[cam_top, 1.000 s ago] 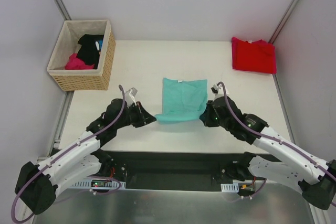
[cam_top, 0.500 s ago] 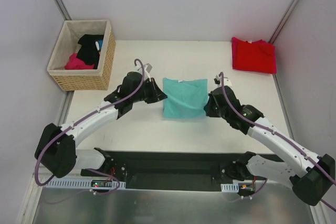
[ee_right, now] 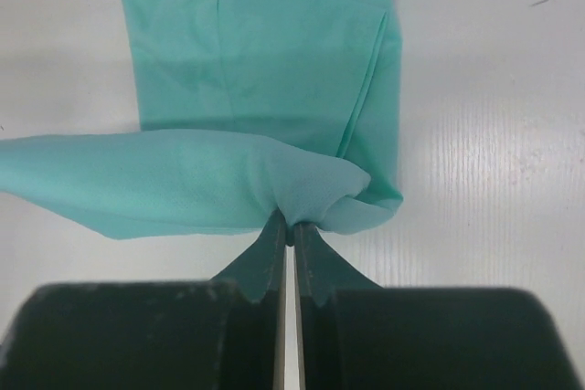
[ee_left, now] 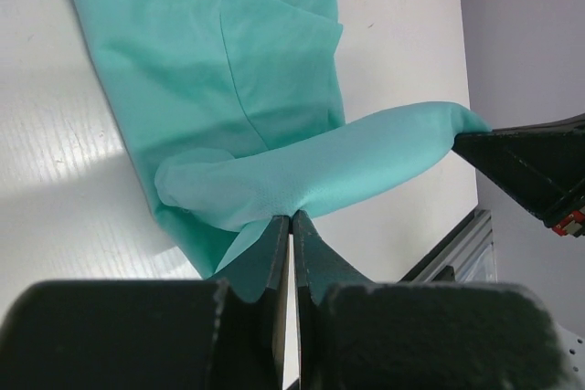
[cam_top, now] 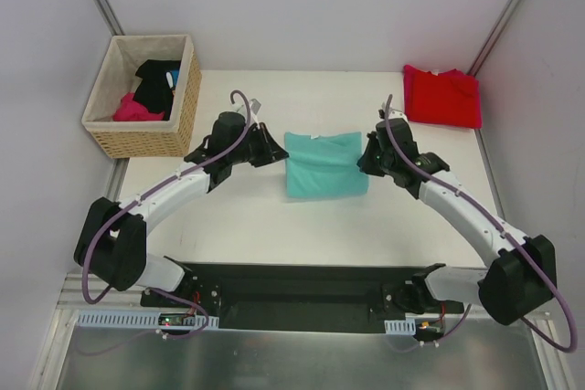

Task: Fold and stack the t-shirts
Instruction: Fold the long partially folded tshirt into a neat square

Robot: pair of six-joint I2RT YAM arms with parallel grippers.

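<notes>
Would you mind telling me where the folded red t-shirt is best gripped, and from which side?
The red t-shirt lies flat and folded in the far right corner, collar toward the back. I would pinch its near edge, coming from the near side with the right gripper, the closer one, once it releases the teal t-shirt.

My left pincer (cam_top: 279, 154) and right pincer (cam_top: 366, 160) sit at opposite side edges of the teal t-shirt (cam_top: 324, 169) mid-surface (cam_top: 256, 221), the folded red t-shirt (cam_top: 442, 96) lies far right, and the wicker basket (cam_top: 151, 142) far left holds a black garment (cam_top: 157, 84) and a pink garment (cam_top: 132, 110).
</notes>
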